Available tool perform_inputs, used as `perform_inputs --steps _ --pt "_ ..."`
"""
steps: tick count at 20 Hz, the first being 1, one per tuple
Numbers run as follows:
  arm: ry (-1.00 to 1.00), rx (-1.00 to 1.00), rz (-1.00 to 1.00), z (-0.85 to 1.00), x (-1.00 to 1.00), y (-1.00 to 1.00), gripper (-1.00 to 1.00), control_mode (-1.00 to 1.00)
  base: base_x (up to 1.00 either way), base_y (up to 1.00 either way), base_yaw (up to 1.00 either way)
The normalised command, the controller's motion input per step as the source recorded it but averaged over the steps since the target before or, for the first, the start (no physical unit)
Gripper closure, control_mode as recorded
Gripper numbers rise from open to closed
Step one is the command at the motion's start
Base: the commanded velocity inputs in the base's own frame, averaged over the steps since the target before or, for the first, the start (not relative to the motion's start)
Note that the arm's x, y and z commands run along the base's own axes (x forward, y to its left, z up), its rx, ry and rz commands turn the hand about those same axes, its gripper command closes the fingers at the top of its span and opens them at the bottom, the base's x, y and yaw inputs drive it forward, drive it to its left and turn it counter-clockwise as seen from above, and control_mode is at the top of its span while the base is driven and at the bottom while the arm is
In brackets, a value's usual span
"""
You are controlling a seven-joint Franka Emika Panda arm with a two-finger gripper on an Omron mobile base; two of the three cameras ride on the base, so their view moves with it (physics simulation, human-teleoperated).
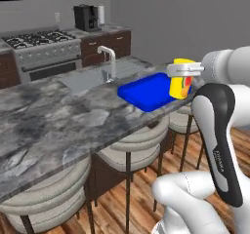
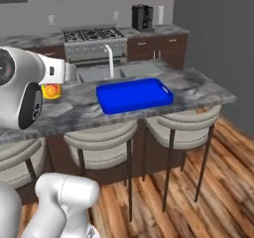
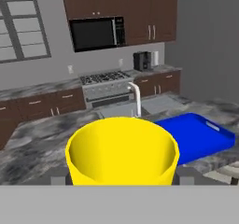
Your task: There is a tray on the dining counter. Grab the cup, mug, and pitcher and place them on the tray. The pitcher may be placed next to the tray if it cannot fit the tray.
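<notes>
My gripper (image 3: 122,175) is shut on the yellow cup (image 3: 122,150), which sits upright between the fingers with its open mouth toward the hand camera. In the left base view the cup (image 1: 180,80), with a red mark on its side, hangs under the gripper (image 1: 183,72) over the near side of the dining counter (image 1: 49,116), close to the blue tray (image 1: 145,93). From the right, the cup (image 2: 51,90) sits left of the tray (image 2: 134,95), partly behind my arm. The tray (image 3: 200,139) lies empty, ahead and to the right in the hand view. The mug and pitcher are out of view.
A sink with a white faucet (image 1: 108,57) sits in the counter just behind the tray. Round stools (image 2: 183,128) stand under the counter's near edge. Beyond it, a stove (image 1: 44,45) and a coffee machine (image 1: 86,17) line the back wall.
</notes>
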Motion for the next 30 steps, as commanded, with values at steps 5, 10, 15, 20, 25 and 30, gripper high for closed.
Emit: perform_inputs --steps 5,10,15,20,25,30 --pt "0.0 0.0 0.0 0.0 0.0 0.0 1.0 1.0 0.45 -0.84 0.56" --pt "0.0 0.0 0.0 0.0 0.0 0.0 1.0 1.0 0.35 -0.75 0.49" --pt "0.0 0.0 0.0 0.0 0.0 0.0 1.0 1.0 0.35 -0.61 0.37" --pt "0.0 0.0 0.0 0.0 0.0 0.0 1.0 1.0 0.44 -0.32 0.23" --pt "0.0 0.0 0.0 0.0 0.0 0.0 1.0 1.0 0.68 -0.08 0.04" --pt "0.0 0.0 0.0 0.0 0.0 0.0 1.0 1.0 0.56 -0.23 0.02"
